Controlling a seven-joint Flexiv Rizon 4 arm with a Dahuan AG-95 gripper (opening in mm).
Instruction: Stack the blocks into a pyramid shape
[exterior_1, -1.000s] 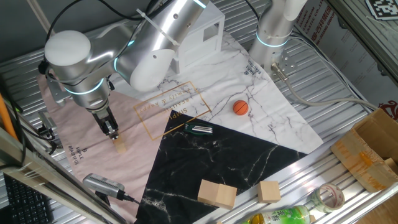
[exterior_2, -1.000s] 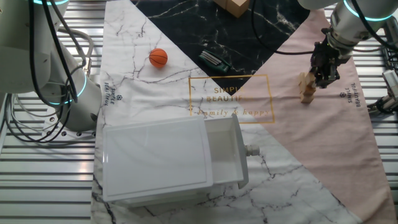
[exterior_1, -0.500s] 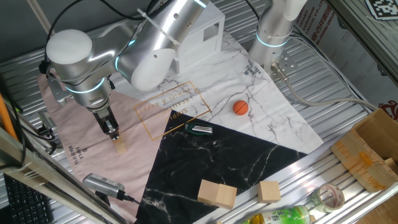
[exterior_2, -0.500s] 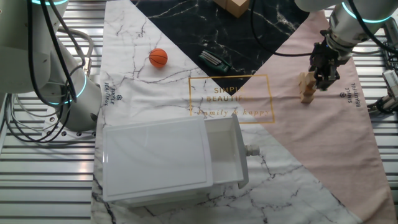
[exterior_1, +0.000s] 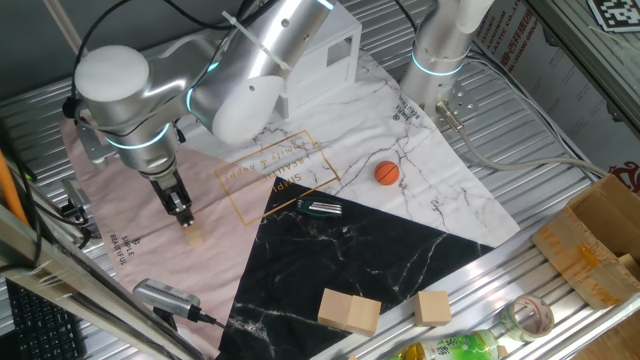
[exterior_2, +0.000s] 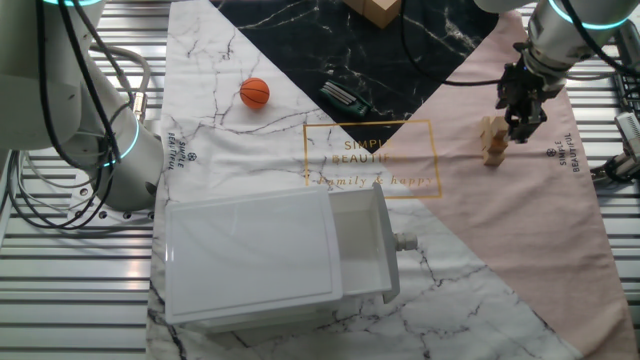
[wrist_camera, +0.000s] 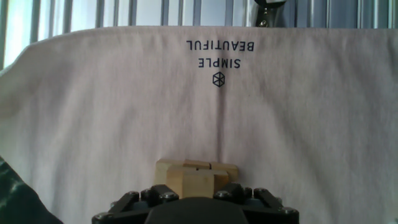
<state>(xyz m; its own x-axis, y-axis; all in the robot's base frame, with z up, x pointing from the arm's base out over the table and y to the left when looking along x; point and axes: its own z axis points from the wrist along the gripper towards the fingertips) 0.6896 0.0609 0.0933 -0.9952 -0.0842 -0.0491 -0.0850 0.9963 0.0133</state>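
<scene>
Main worry: blocks (exterior_2: 492, 139) form small pile on pink cloth, right side of other fixed view; any sideways brush from my gripper (exterior_2: 522, 125) would topple it. Soft cloth (wrist_camera: 280, 112) adds wobble.

Arm reaches down near-vertical, wrist over pile, fingers pointing at cloth. In hand view, pile (wrist_camera: 194, 177) sits bottom centre, just ahead of fingers. Touching or apart: cannot tell. Claw about half open. Orange ball (exterior_1: 387, 173) well apart.

The arm reaches down with its wrist vertical, the tool (exterior_1: 185, 213) pointing straight at the desk. Its fingers (dark, slim) stand apart, about half open.
</scene>
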